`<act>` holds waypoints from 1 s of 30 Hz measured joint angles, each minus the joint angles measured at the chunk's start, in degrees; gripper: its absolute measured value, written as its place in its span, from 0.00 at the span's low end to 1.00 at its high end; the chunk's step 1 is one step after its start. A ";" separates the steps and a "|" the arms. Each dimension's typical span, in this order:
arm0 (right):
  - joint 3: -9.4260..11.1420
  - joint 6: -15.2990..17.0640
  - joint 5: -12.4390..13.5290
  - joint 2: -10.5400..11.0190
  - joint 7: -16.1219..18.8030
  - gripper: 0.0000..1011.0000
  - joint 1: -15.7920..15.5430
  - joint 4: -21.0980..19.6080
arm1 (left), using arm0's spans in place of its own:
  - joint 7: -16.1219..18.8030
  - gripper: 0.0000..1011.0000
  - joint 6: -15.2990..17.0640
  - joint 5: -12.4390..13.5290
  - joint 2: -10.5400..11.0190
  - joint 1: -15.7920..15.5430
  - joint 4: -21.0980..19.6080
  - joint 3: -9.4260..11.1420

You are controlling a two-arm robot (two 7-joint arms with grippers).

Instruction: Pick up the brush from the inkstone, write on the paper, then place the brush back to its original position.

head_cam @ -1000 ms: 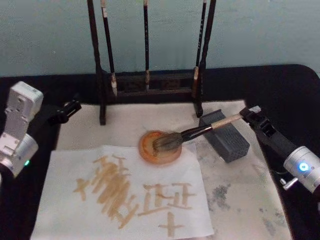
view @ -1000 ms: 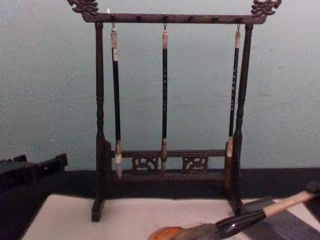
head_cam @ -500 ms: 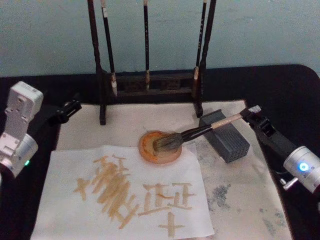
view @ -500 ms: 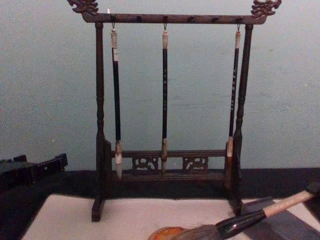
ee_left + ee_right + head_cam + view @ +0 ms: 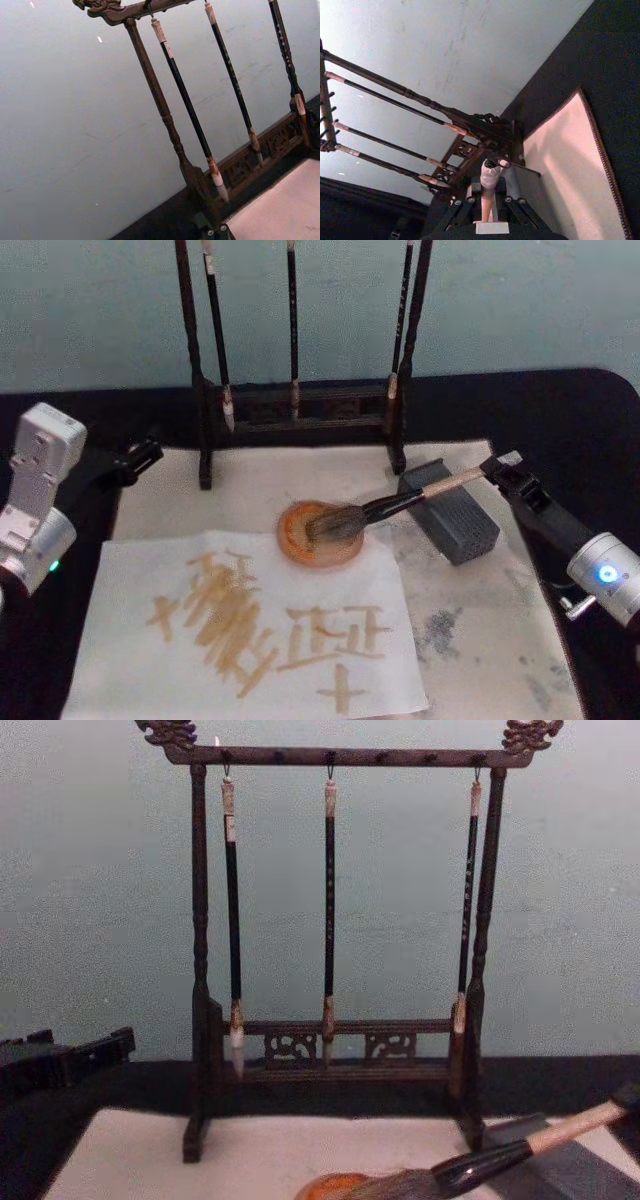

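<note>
Your right end effector (image 5: 497,468) grips the brush (image 5: 398,502) by its tail, bristles in the orange dish (image 5: 300,550), seemingly for pick-up; left end effector (image 5: 143,454) sits parked at the tabletop's left edge.

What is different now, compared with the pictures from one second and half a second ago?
Nothing visibly changed. The brush still lies with bristles over the orange dish, its handle end at the right gripper; the left gripper stays parked at the left.
</note>
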 joint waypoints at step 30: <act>-1.98 -4.94 2.24 5.87 3.55 0.16 -3.92 -11.00 | 0.00 0.99 0.00 0.00 0.00 0.00 0.00 0.00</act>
